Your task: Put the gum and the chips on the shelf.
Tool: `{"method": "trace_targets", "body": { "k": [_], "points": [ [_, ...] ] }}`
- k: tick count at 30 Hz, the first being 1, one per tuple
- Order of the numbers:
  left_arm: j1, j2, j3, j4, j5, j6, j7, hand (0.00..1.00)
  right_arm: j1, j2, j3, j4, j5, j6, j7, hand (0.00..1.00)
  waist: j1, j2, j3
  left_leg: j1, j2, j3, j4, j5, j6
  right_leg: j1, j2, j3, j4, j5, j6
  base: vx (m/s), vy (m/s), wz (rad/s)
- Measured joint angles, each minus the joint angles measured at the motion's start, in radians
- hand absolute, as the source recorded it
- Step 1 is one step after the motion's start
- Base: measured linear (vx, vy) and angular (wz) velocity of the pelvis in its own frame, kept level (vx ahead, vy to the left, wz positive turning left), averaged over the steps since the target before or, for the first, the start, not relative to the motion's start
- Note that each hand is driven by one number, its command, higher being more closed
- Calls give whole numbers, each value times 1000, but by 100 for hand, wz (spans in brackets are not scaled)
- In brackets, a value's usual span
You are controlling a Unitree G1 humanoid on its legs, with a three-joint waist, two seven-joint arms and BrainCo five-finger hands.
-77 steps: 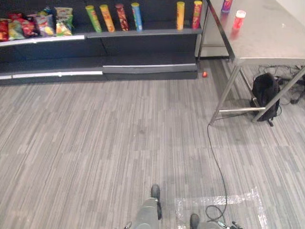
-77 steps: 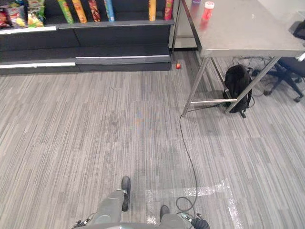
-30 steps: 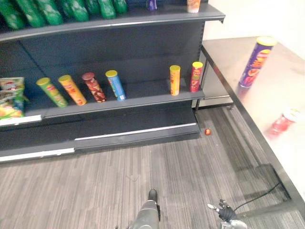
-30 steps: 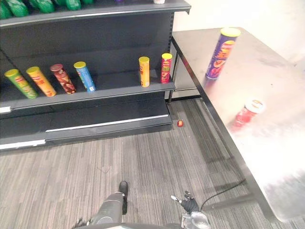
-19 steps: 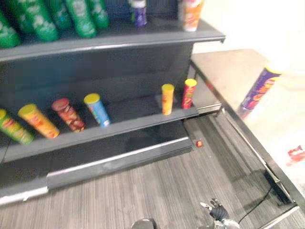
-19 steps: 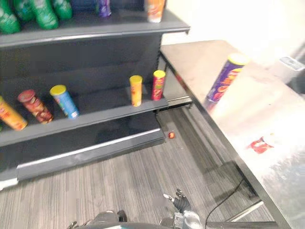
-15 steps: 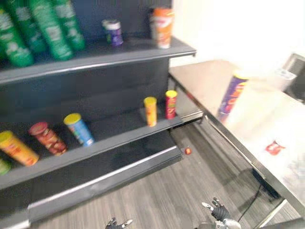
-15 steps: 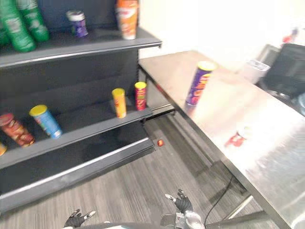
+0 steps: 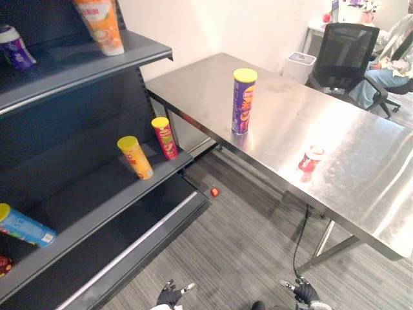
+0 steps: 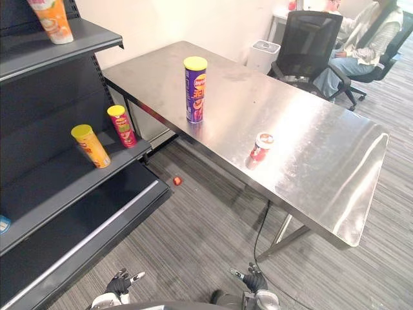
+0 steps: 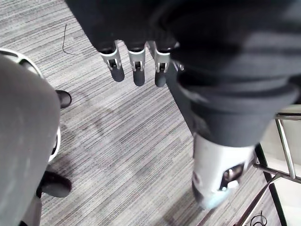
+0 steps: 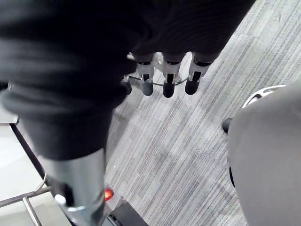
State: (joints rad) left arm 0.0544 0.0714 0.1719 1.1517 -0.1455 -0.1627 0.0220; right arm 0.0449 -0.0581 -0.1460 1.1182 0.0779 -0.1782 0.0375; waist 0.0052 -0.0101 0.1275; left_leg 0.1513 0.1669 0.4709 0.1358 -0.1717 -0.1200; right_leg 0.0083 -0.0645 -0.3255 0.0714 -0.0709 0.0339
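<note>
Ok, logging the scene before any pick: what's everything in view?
chips can: one, purple, yellow lid, on table
gum tub: one, red, on table
table: one, steel, right of shelf
shelf: one, dark, left
yellow can, red can: one each, middle board
blue can: one, middle board, far left
orange can, purple tub: one each, top board
small red object: one, floor by shelf
office chair: one, black, beyond table
bin: one, white, beside chair
person: one, seated beyond chair
left hand, right hand: dark-tipped, open, over floor

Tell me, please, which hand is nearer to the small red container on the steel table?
Right. The right hand hangs low over the carpet, nearly in line with the red container; the left hand hangs farther left, nearer the shelf.
</note>
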Motion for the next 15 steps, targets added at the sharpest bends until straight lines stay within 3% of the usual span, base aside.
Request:
{"method": "trace_targets", "body": {
  "k": [2, 3, 4, 5, 6, 7, 8, 9, 10, 12, 14, 15],
  "points": [
    [0, 0, 22, -1, 1, 0, -1, 0, 0, 1, 8, 2, 1, 0, 2, 0, 1, -10, 1, -44, 25, 4, 143, -12, -3, 8, 0, 36, -11, 1, -1, 76, -78, -69],
    [1, 2, 47, -6, 0, -1, -3, 0, 1, -4, 5, -1, 1, 0, 5, 0, 1, -5, 9, -117, 83, -20, 372, -15, 3, 26, 14, 87, -18, 0, -4, 87, -96, -75],
    [3, -2, 55, -8, 0, -1, -4, 0, 2, -8, 3, -3, 2, 0, 6, 0, 1, 2, 11, -137, 105, -33, 440, -13, 6, 32, 22, 98, -18, -1, -7, 94, -42, -114],
    [13, -20, 78, -10, -5, -1, -4, 0, 6, -25, -8, -6, 6, -2, 6, 0, 2, 45, 11, -194, 158, -89, 613, 10, 37, 44, 64, 142, -17, -4, -16, 183, 43, -119],
    [16, -32, 96, -9, -8, 0, -3, 0, 9, -34, -32, -7, 10, 0, 4, 0, 3, 65, 19, -233, 167, -151, 704, 71, 48, 53, 81, 183, -19, -6, -19, 209, 56, -125],
    [17, -34, 103, -10, -8, 0, -4, 0, 11, -33, -46, -8, 10, 0, 2, 0, 3, 69, 18, -253, 159, -177, 736, 118, 43, 54, 80, 203, -20, -6, -20, 219, 61, -105],
    [18, -30, 112, -8, -8, 0, -6, 0, 17, -29, -68, -9, 12, 2, -1, 0, 7, 56, 10, -275, 130, -223, 764, 106, 39, 56, 65, 246, -22, -2, -34, 241, 63, -89],
    [18, -39, 132, -9, -9, -1, -6, 0, 18, -32, -112, -6, 17, 6, -2, 0, 4, 58, 11, -285, 95, -259, 728, 6, 35, 57, 55, 285, -25, -2, -37, 247, 68, -83],
    [17, -42, 141, -9, -10, -1, -7, 0, 23, -31, -147, -2, 24, 14, -4, 0, 3, 56, 12, -292, 78, -278, 677, -44, 36, 65, 47, 302, -31, 2, -36, 242, 73, -58],
    [18, -47, 154, -18, -10, -2, -6, 0, 43, -29, -183, -1, 57, 25, -3, 0, 11, 50, 11, -292, 50, -328, 520, -93, 29, 76, 29, 332, -31, 8, -24, 197, 122, -56],
    [18, -55, 153, -21, -10, -3, -6, 0, 60, -22, -203, 0, 87, 25, -4, 0, 11, 50, 10, -270, 29, -405, 305, -84, 18, 79, 18, 362, -33, 1, -5, 212, 278, -65],
    [18, -70, 154, -20, -9, -3, -6, 0, 71, -25, -202, 0, 98, 25, -3, 0, 10, 61, 3, -264, 28, -443, 182, -26, 17, 72, 18, 375, -33, -3, 17, 181, 372, -70]
  ]
}}
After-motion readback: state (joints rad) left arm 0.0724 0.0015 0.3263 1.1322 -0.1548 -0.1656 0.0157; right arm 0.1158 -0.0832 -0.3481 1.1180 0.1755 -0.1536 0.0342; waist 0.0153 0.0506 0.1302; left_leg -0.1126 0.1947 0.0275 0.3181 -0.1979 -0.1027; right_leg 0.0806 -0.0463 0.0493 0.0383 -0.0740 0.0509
